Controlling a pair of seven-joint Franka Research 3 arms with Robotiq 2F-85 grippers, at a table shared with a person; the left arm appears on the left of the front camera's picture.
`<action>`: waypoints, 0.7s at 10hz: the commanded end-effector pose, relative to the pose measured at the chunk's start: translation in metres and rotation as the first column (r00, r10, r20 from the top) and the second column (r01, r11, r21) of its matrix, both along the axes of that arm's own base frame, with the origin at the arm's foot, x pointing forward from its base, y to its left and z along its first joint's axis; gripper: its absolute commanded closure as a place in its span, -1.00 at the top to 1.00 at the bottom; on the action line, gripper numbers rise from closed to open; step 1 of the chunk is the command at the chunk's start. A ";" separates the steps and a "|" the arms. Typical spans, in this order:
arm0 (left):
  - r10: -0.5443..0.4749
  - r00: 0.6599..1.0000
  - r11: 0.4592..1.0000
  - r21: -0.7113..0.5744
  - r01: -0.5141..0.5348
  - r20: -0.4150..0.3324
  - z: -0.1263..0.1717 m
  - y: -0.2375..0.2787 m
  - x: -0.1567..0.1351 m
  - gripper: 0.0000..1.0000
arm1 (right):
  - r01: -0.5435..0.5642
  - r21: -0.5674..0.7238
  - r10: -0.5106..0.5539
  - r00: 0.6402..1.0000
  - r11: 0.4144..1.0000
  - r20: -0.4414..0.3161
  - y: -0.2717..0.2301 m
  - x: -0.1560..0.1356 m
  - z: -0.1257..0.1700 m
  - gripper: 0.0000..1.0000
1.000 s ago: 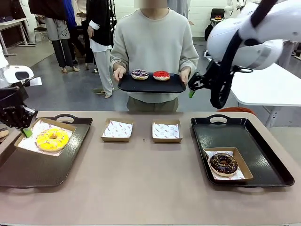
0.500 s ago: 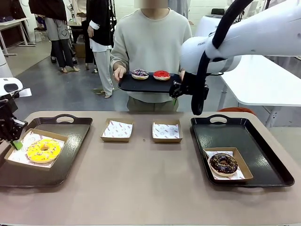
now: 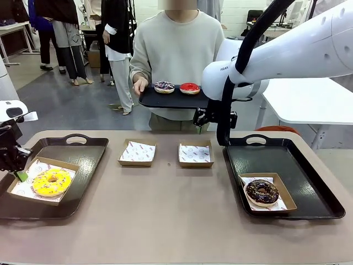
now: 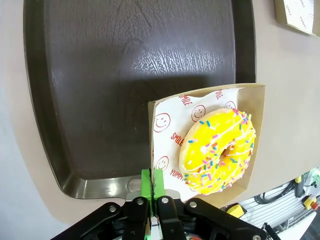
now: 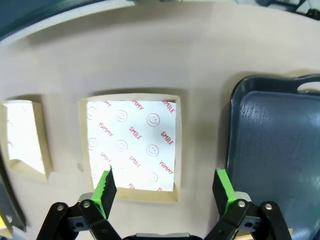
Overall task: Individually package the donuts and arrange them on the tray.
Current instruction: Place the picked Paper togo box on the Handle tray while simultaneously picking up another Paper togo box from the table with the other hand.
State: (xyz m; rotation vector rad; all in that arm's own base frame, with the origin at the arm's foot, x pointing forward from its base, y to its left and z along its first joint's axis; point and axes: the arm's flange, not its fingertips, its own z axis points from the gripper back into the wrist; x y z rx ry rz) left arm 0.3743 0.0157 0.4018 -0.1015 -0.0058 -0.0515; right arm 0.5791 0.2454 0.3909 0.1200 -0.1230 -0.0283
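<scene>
The right pincer [image 5: 164,176], gaping wide and empty, is hovering above the empty paper-lined brown cardboard box [image 5: 132,145], the glossy red ring donut [image 3: 189,88] sitting beyond that box on the person's black tray [image 3: 149,100], while the left pincer [image 4: 151,181] is clamping the carton [image 4: 167,125] holding the yellow sprinkled donut [image 4: 218,151].

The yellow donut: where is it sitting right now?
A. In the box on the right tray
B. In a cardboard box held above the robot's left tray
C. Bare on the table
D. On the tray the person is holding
B: the yellow donut lies in a paper-lined box held above the left tray, with the left claw pinching the box's edge.
</scene>
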 end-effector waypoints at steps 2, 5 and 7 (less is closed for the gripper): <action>-0.016 1.000 1.000 -0.015 0.016 0.025 -0.016 0.000 -0.005 -0.97 | 0.032 0.029 -0.032 0.999 0.999 -0.003 -0.008 -0.016 -0.020 1.00; 0.021 1.000 1.000 -0.021 -0.020 0.011 -0.025 -0.007 0.002 -0.97 | 0.020 0.051 -0.019 1.000 0.998 -0.021 -0.011 -0.025 -0.034 1.00; 0.024 1.000 1.000 -0.003 -0.024 0.011 -0.028 -0.013 0.006 -0.97 | 0.009 0.061 -0.008 1.000 0.998 -0.026 -0.011 -0.027 -0.039 1.00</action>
